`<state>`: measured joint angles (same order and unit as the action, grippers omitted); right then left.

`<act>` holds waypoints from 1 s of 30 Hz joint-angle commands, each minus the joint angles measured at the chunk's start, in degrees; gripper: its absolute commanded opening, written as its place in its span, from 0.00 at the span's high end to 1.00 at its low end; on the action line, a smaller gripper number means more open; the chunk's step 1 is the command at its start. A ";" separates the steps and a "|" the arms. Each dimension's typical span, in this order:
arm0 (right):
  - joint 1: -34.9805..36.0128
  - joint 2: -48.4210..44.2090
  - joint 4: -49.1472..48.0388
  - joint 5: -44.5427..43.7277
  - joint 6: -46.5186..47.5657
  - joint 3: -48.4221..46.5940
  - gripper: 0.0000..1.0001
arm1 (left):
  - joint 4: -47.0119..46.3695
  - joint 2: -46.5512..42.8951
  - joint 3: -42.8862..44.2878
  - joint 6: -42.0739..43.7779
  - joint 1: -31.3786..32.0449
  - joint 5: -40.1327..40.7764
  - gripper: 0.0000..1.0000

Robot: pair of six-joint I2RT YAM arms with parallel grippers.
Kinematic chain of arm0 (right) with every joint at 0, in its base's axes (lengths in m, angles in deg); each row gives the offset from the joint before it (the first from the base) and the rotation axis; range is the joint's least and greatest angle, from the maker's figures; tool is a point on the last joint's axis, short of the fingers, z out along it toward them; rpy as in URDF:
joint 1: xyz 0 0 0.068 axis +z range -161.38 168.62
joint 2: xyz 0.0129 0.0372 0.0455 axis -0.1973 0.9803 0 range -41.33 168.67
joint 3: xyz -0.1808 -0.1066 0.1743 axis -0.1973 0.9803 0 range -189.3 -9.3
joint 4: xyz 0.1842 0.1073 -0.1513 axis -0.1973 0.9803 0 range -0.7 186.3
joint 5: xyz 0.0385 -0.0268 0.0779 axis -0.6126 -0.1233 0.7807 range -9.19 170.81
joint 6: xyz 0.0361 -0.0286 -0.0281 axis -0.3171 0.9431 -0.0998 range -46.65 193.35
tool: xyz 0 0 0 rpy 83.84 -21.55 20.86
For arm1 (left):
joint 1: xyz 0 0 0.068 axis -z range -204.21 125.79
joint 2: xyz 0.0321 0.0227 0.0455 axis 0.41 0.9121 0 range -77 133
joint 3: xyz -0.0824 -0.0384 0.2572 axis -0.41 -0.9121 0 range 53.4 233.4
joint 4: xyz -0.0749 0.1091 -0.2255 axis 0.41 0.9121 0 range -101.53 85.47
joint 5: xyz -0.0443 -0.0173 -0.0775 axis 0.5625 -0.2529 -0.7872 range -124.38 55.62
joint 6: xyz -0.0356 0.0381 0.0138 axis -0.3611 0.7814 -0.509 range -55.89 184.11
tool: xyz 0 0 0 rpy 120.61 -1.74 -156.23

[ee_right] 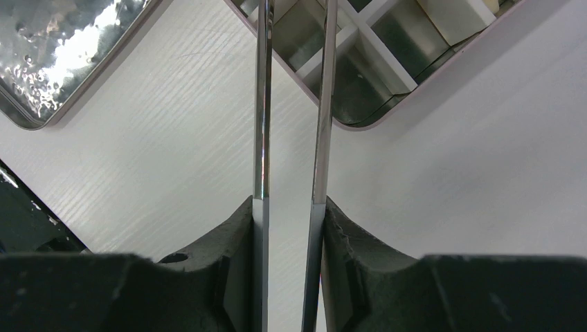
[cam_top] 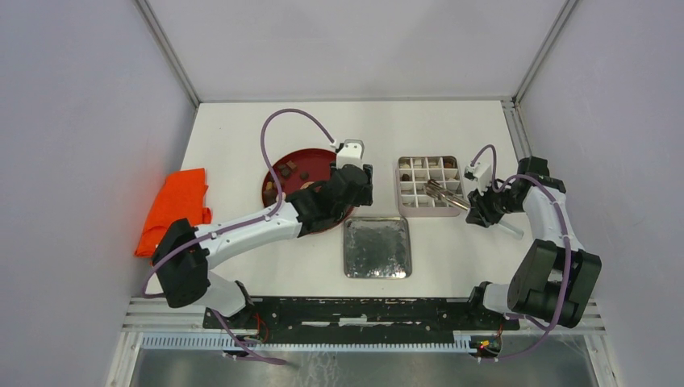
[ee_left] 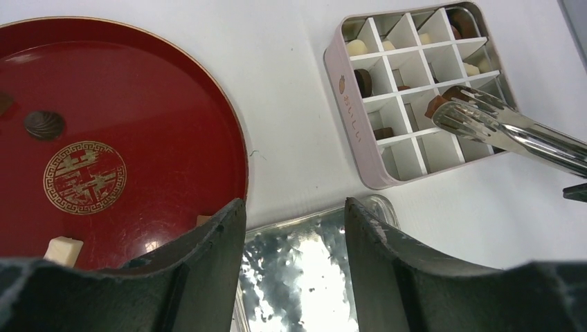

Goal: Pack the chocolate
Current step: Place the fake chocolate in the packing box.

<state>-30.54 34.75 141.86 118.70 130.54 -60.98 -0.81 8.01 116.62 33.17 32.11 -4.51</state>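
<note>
White tabletop (cam_top: 242, 137), grey walls all round, pretty bare setup. The red plate (ee_left: 138, 104) sits at about 10 o'clock from the metal tray (ee_left: 304, 277). The pink box (ee_left: 353, 111) with the grid cells is at roughly 1 o'clock from it, so trips between plate and box are short. An orange cloth (cam_top: 176, 208) lies at 9 o'clock of the plate, out of everyone's way.

The right gripper (ee_right: 287, 204) is clamped on the handles of the tongs (ee_left: 512, 131) and squeezes them nearly together. That makes sense, since the tips carry a brown piece (ee_left: 437, 105) over the box. I can't quite tell which cell it's lined up with, or whether it's touching a divider.

The left gripper (ee_left: 295, 207) hangs over the plate's 4 o'clock rim with its jaws apart and nothing between them. My guess is it's just parked clear of the tongs' path.

Chocolate (ee_left: 360, 81) is already in several cells, while a dark swirl (ee_left: 44, 124) and a cream block (ee_left: 64, 247) wait on the plate. So I'd call the job partway done.
</note>
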 commanded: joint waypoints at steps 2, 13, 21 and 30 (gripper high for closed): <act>0.60 -1.91 -1.43 -0.01 -1.27 -0.52 0.66 | -0.27 -3.52 -2.02 -2.31 -0.04 0.58 0.39; 0.95 -2.17 -0.99 0.51 -1.72 -0.83 0.60 | -0.31 -4.68 -3.63 -3.12 -0.05 -0.15 0.39; 1.14 -2.17 -0.34 0.87 -1.74 -1.57 0.59 | -0.48 -4.59 -3.68 -3.33 -0.04 -0.85 0.39; 1.22 -2.65 2.63 4.62 -1.51 -5.10 0.60 | -1.00 -4.45 -2.94 -2.76 -0.14 -4.05 0.38</act>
<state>-29.75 34.11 143.02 118.98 129.06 -61.97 -0.57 5.43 112.99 31.60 32.11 -6.33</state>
